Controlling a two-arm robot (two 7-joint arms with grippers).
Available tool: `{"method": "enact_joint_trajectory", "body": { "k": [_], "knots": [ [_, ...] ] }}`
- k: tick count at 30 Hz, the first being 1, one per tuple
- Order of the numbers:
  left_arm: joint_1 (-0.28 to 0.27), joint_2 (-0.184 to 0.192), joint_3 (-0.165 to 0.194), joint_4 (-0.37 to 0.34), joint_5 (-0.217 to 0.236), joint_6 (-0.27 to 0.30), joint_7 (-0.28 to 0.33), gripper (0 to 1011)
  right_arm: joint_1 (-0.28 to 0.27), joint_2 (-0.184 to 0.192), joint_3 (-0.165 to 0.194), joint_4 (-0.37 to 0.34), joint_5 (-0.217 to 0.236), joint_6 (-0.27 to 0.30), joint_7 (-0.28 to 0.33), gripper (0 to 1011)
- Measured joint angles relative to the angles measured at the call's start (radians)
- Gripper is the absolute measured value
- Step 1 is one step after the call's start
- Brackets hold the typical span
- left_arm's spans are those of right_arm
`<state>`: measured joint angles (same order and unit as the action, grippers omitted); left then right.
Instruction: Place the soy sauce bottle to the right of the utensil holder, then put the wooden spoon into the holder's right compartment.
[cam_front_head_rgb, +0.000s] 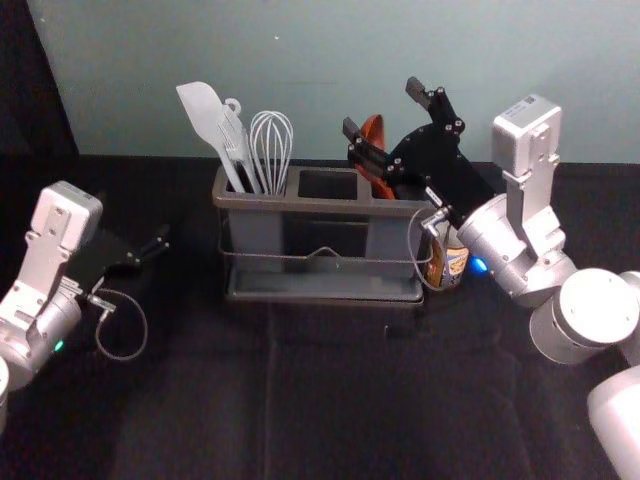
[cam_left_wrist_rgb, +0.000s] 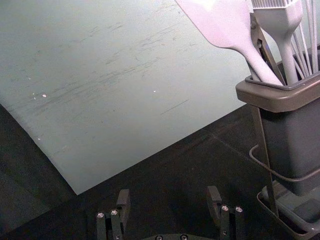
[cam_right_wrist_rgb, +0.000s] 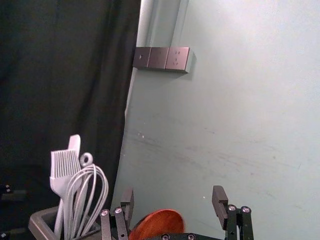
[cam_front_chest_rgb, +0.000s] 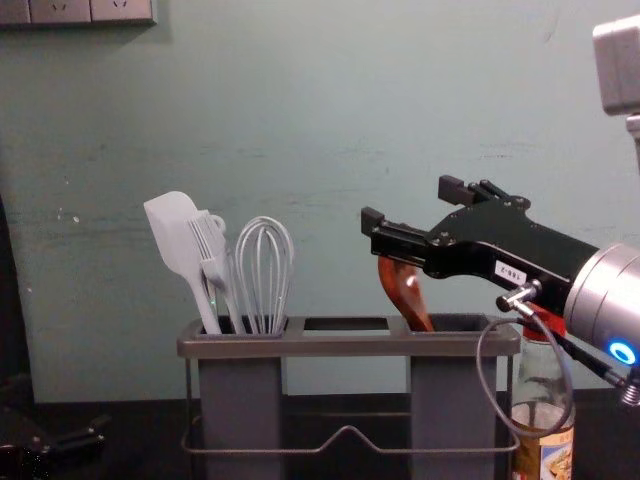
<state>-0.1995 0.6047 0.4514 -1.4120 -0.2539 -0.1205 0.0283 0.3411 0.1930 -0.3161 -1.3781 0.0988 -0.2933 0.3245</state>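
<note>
The grey-green wall (cam_front_head_rgb: 330, 60) rises at the far side, and the black-covered table (cam_front_head_rgb: 300, 400) spreads out in front of it. A black curtain (cam_right_wrist_rgb: 65, 75) hangs at the far left.

The utensil holder (cam_front_chest_rgb: 350, 345) stands upright near the wall, its compartments in a row from left to right. The right gripper (cam_front_head_rgb: 383, 109) reaches in from the right over the holder's right compartment, its fingers spread apart with nothing clamped between the tips. The left gripper (cam_front_head_rgb: 150, 245) is on the left, well apart from the holder, and its fingers are apart too, with nothing between them.

The soy sauce bottle (cam_front_chest_rgb: 555, 460), red-capped and labelled, stands upright just beside the holder's right end, below the right gripper. In the left compartment are a pale spatula (cam_front_chest_rgb: 172, 230) tilted to the left, a wire whisk (cam_front_chest_rgb: 264, 270) to its right, and a pale brush (cam_front_chest_rgb: 208, 240) between them.

The wooden spoon (cam_front_chest_rgb: 403, 290) is in the right compartment, bowl up and leaning left, just below the right gripper's near finger; the overlap makes it hard to tell whether they touch. A small switch panel (cam_right_wrist_rgb: 160, 58) is fixed high on the wall, toward the left.
</note>
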Motion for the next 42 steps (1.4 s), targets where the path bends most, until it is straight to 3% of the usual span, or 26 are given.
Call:
{"method": "enact_joint_trajectory", "body": {
  "k": [11, 18, 28, 34, 39, 42],
  "knots": [
    [0.000, 0.000, 0.000, 0.000, 0.000, 0.000, 0.000, 1005, -0.119, 0.015, 0.034, -0.141, 0.031, 0.024, -0.025, 1002],
    [0.000, 0.000, 0.000, 0.000, 0.000, 0.000, 0.000, 1005, -0.264, 0.030, 0.076, -0.279, 0.093, 0.113, -0.050, 1002],
    [0.000, 0.000, 0.000, 0.000, 0.000, 0.000, 0.000, 1005, -0.417, 0.087, 0.108, -0.426, 0.132, 0.195, -0.049, 1002],
    [0.000, 0.000, 0.000, 0.000, 0.000, 0.000, 0.000, 1005, -0.483, 0.121, 0.128, -0.468, 0.114, 0.240, -0.071, 1002],
    [0.000, 0.000, 0.000, 0.000, 0.000, 0.000, 0.000, 1005, -0.508, 0.133, 0.161, -0.439, 0.041, 0.203, -0.117, 1002],
    [0.000, 0.000, 0.000, 0.000, 0.000, 0.000, 0.000, 1005, -0.509, 0.132, 0.183, -0.413, 0.025, 0.189, -0.133, 1002]
  ]
}}
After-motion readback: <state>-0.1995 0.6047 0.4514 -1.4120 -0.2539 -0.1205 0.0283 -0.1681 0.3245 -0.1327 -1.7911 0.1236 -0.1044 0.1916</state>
